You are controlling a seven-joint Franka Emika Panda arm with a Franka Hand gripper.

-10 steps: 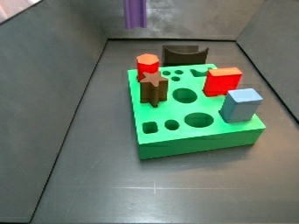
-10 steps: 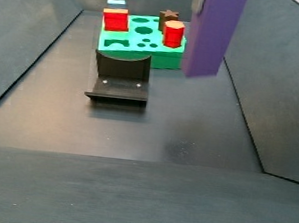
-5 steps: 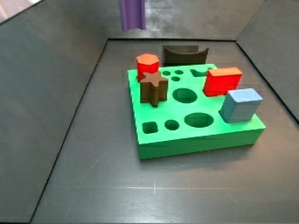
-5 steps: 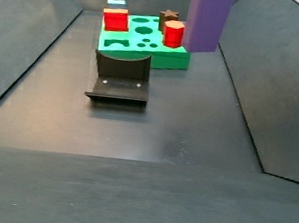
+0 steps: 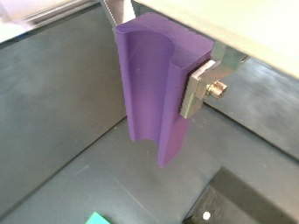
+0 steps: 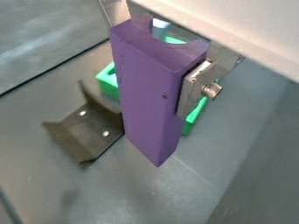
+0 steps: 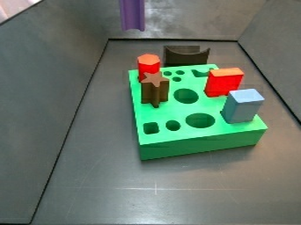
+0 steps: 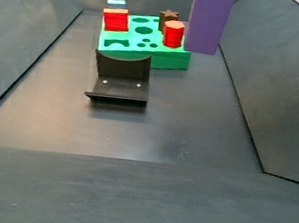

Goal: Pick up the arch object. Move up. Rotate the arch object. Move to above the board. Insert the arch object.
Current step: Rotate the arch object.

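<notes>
our end effector [image 6: 176,87] is clamped on the arch object [image 6: 149,92], hanging it upright well above the floor, short of the board [image 8: 145,45], so it clears the fixture [image 8: 121,78] and the pieces standing there.

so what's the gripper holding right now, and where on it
The gripper holds the purple arch object, its silver fingers clamped on the block's upper part, lower end hanging free.
</notes>
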